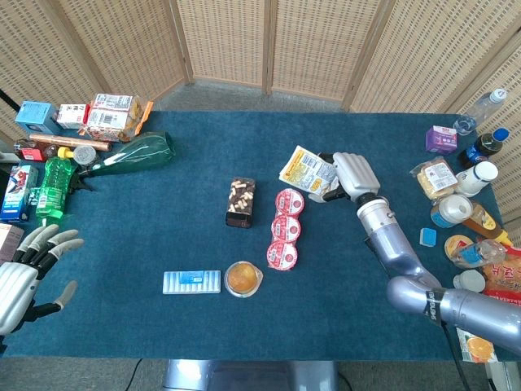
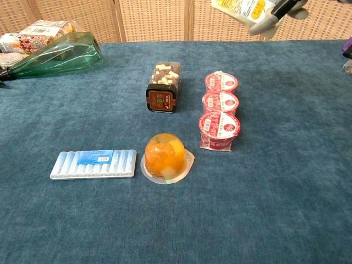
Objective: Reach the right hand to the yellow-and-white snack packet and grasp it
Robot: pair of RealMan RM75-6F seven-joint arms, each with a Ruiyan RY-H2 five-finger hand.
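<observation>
My right hand (image 1: 348, 173) grips the yellow-and-white snack packet (image 1: 307, 169) by its right edge and holds it up off the table, right of the table's middle. In the chest view the packet (image 2: 246, 7) and the hand's fingers (image 2: 270, 16) show at the top edge, partly cut off. My left hand (image 1: 24, 275) hangs open at the near left corner, fingers spread, holding nothing.
On the blue cloth lie a row of red-lidded cups (image 1: 284, 228), a brown nut box (image 1: 241, 201), an orange jelly cup (image 1: 243, 278) and a clear pack of white battery-like cylinders with a blue label. A green bottle (image 1: 134, 155) and boxes crowd the far left. Bottles and snacks (image 1: 461, 204) line the right edge.
</observation>
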